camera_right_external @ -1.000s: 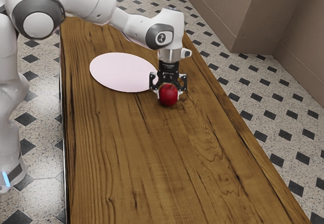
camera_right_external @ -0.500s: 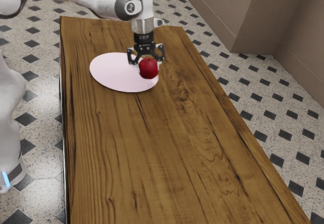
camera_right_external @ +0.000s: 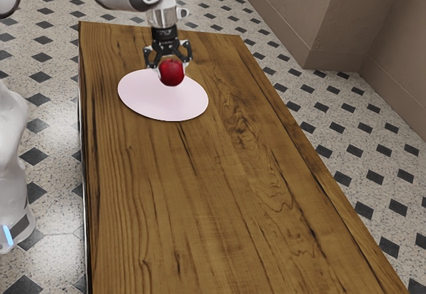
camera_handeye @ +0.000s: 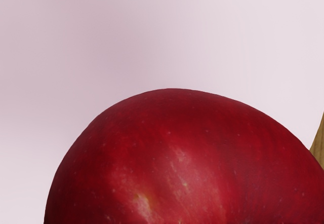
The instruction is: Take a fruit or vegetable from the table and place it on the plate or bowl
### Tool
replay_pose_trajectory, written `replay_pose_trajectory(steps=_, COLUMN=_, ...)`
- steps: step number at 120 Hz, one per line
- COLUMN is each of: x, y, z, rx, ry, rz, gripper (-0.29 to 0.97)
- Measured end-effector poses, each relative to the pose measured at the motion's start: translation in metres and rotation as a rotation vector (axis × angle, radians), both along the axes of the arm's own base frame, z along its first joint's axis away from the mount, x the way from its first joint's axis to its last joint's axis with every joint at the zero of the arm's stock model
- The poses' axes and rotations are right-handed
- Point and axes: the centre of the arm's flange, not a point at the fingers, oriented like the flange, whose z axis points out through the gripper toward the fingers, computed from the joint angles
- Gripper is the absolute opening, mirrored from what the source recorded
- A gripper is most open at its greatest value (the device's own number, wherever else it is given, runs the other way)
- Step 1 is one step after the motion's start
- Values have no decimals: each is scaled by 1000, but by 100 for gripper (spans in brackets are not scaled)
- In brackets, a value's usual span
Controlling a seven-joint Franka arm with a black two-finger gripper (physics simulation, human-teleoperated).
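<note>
A: Apple (camera_right_external: 172, 72): how many are counted?
B: One, red, pinched between the fingers of the gripper (camera_right_external: 169, 64).
A: Containers?
B: One pink plate (camera_right_external: 153, 100) is noted on the table (camera_right_external: 219, 194). The apple is held over its far part; contact cannot be told.

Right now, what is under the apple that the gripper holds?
The pale pink plate lies under the apple, which the gripper holds. The wrist view shows bare plate beyond the fruit. The spot directly below is covered by the apple, so contact cannot be judged.
</note>
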Motion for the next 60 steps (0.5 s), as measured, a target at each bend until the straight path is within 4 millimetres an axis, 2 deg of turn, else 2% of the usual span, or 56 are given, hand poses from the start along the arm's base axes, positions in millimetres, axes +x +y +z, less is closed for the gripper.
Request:
replay_pose_trajectory(steps=9, x=-4, y=6, z=0, rx=0, ry=2, rz=12, gripper=28)
replay_pose_trajectory(steps=18, x=-5, y=8, z=-1, rx=-1, ry=1, rz=12, gripper=43)
replay_pose_trajectory(steps=29, x=-5, y=8, z=0, rx=-3, ry=-3, rz=8, gripper=52)
replay_pose_trajectory(steps=60, x=-4, y=7, z=-1, rx=-5, ry=-11, rz=-8, gripper=60)
